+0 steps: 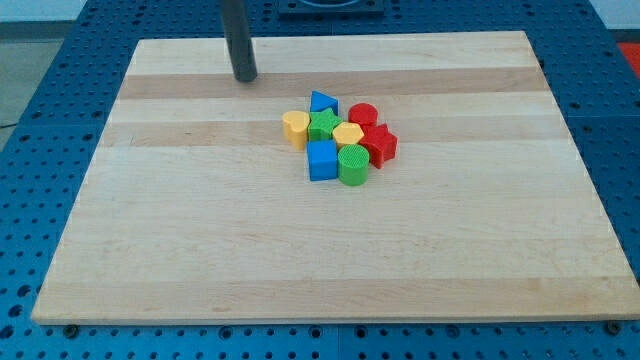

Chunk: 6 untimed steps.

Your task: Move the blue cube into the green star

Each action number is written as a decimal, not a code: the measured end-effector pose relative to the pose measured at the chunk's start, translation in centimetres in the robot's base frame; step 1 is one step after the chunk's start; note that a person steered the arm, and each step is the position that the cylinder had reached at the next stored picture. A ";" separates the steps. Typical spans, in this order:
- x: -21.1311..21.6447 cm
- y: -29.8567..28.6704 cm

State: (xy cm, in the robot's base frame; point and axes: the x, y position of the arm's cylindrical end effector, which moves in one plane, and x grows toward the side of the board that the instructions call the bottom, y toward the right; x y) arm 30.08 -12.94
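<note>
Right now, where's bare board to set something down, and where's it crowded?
Crowded only mid-board: blue cube, green star, green cylinder, yellow hexagon, yellow block, blue triangle, red cylinder and red star sit bunched together. My tip stands apart, up-left of them. Free: the board at the view's left, right, and whole bottom strip.

A pale wooden board (pixel 200 250) lies on a blue perforated table (pixel 610 80). Near the board's middle sits a tight cluster: a yellow heart-like block (pixel 295 127) at the view's left, a blue triangle (pixel 322 101) at top, a yellow hexagon (pixel 347 134), a red cylinder (pixel 363 115), a red star-like block (pixel 380 145) and a green cylinder (pixel 353 165).
</note>
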 end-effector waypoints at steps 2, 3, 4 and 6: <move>11.5 -0.3; 16.2 1.9; 17.9 6.2; 17.0 9.7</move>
